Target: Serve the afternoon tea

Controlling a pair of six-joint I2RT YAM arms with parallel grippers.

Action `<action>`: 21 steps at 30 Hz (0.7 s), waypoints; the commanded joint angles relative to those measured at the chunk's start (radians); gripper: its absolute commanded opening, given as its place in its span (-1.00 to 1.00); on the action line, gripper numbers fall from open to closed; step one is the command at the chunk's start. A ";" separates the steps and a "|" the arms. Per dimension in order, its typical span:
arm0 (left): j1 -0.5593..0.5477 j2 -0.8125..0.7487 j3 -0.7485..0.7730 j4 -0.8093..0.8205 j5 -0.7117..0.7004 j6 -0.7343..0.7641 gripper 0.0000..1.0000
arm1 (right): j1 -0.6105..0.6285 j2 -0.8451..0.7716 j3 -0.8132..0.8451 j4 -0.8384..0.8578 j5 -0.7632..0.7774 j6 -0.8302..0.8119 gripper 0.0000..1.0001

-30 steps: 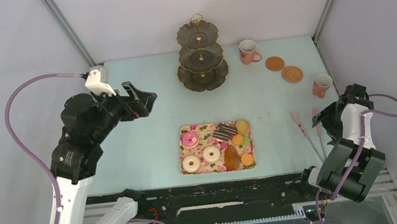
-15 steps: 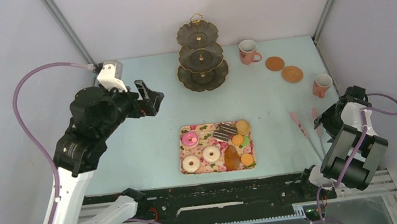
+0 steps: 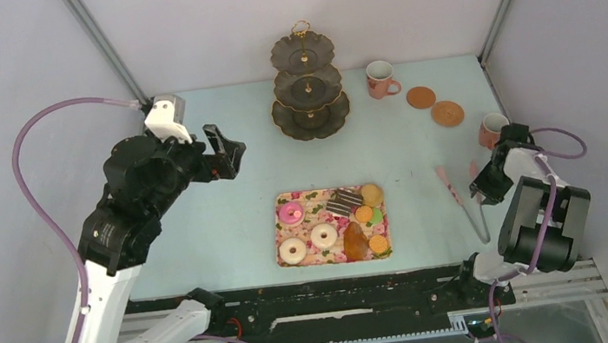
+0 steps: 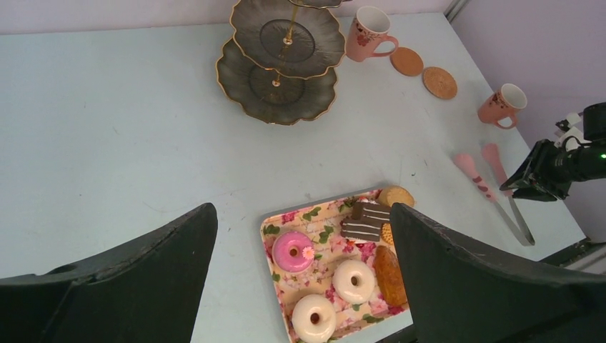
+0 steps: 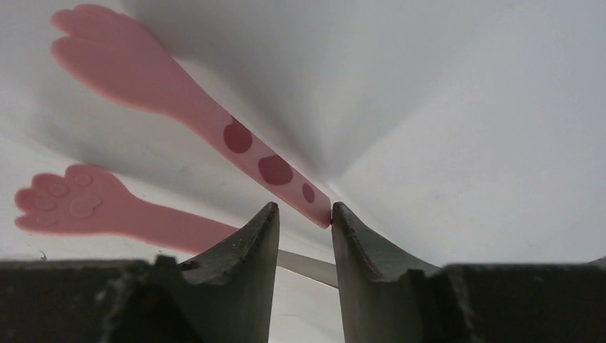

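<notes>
Pastries lie on the floral tray (image 3: pixel 279 227): a pink donut (image 3: pixel 291 214), two white donuts (image 3: pixel 323 236), a striped chocolate slice (image 3: pixel 341 202), a croissant (image 3: pixel 355 242) and macarons (image 3: pixel 363 214). Two pink mugs (image 3: pixel 379 80) (image 3: pixel 492 130) and two cork coasters (image 3: pixel 421 97) stand at the back right. My left gripper (image 3: pixel 224 151) hangs open high over the left of the table, with the tray below it in the left wrist view (image 4: pixel 301 209). My right gripper (image 3: pixel 480 194) (image 5: pixel 304 207) is down on the table, shut on the pink-handled tongs (image 5: pixel 236 136).
A dark three-tier stand (image 3: pixel 307 83) with a gold handle rises at the back centre. The tongs (image 3: pixel 451 184) lie right of the tray, their joined metal end toward the near edge. Grey walls close in the table on three sides.
My right gripper has dropped onto the tongs and closed around them, nudging them a little to the left. The left arm stayed almost in place, still open.
</notes>
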 commanded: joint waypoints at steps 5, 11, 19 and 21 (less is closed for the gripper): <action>-0.007 0.002 0.027 0.004 -0.001 0.021 0.97 | 0.230 0.088 0.083 0.091 0.064 0.119 -0.41; -0.007 0.003 0.034 -0.001 0.007 0.012 0.97 | 0.337 0.159 0.167 0.143 0.073 0.148 -0.36; -0.013 0.004 0.036 0.006 0.043 -0.021 0.97 | 0.372 0.242 0.277 0.142 -0.084 0.190 -0.29; -0.013 0.004 0.037 0.007 0.043 -0.033 0.97 | 0.367 0.238 0.277 0.139 -0.115 0.210 -0.15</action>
